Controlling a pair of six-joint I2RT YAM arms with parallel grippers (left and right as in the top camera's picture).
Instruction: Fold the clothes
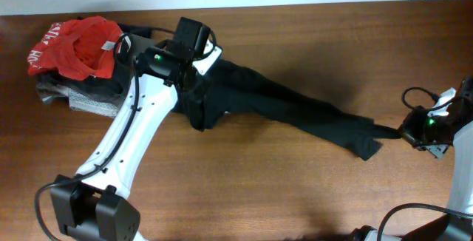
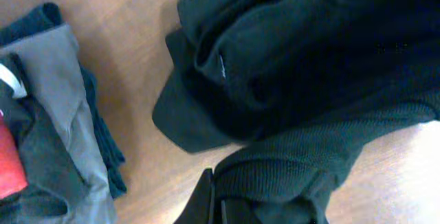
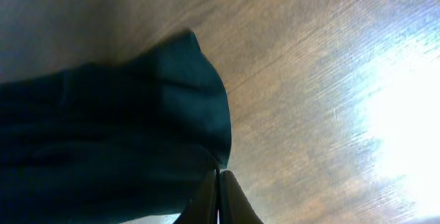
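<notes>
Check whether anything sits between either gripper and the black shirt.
Nothing visible does. The left gripper is shut on the bunched end of the black shirt, beside the pile of clothes. The right gripper pinches the shirt's far corner.

A heap of spare clothes at the far left corner of a wooden table (image 1: 295, 189).
A crumpled red garment (image 1: 81, 45) with white lettering lies on top of the heap. Under it is a folded grey garment (image 2: 58, 107) and a dark knitted one (image 2: 103, 141) whose edge pokes out beside the grey; all of them are touching.
</notes>
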